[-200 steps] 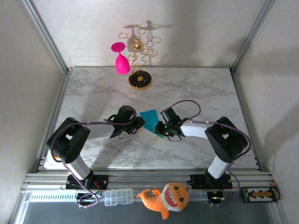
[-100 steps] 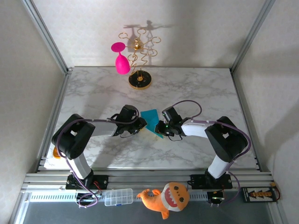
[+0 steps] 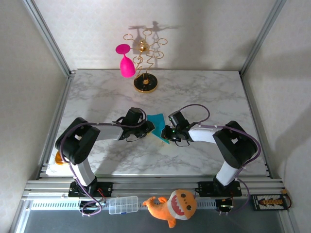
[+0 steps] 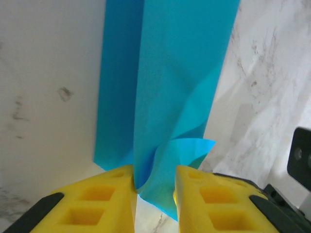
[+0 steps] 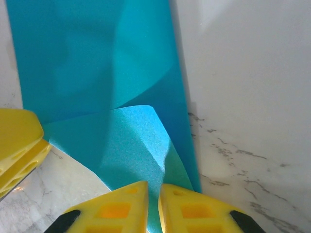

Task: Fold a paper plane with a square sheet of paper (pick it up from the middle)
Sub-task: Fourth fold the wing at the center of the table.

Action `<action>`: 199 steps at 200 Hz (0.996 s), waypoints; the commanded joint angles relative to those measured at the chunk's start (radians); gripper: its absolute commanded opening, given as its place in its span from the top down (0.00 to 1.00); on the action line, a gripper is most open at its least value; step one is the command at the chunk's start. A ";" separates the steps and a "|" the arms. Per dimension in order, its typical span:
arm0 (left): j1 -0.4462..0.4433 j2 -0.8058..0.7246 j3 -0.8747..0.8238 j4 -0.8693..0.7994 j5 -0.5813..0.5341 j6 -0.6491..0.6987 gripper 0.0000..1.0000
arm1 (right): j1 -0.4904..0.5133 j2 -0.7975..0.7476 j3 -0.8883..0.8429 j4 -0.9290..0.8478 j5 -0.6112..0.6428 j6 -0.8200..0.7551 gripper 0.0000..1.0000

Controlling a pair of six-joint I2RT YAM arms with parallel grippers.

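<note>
Both grippers were at the turquoise sheet (image 3: 156,123) above the middle of the marble table (image 3: 97,97), well short of the gold stand (image 3: 145,85) and its pink goblet (image 3: 126,65).

From above, the left gripper (image 3: 148,127) and right gripper (image 3: 166,132) met nose to nose with the paper between them. It read as a small slanted patch, its longer run going from the far left down to a darker tip at the near right. How either set of jaws stood I could not make out from there.

On the left wrist camera, the left gripper (image 4: 154,187) had its yellow fingers (image 4: 109,199) closing on a bunched fold of the turquoise sheet (image 4: 180,73), which ran straight away from them as a tall doubled strip.

On the right wrist camera, the right gripper (image 5: 153,199) had its jaws nearly together, pinching the edge of the turquoise sheet (image 5: 87,58). A curved crease and a lighter folded flap showed, with a left finger (image 5: 17,141) at the side.

Both close views cut off the far end, and I could not tell whether the paper touched the marble.
</note>
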 commanded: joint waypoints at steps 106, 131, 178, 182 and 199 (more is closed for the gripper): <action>0.010 0.058 0.088 -0.086 0.072 0.163 0.90 | -0.020 -0.015 0.002 -0.028 -0.056 -0.175 0.81; 0.012 0.038 0.097 -0.099 0.066 0.149 0.97 | -0.020 -0.061 0.014 -0.026 -0.030 -0.271 0.78; 0.015 0.003 0.119 -0.132 0.043 0.076 1.00 | -0.002 -0.216 -0.034 0.009 0.098 -0.501 0.51; 0.015 0.002 0.119 -0.132 0.042 0.067 1.00 | 0.002 -0.228 -0.038 0.012 0.113 -0.515 0.50; 0.013 -0.005 0.118 -0.130 0.031 0.030 1.00 | 0.037 -0.263 -0.052 0.017 0.197 -0.579 0.45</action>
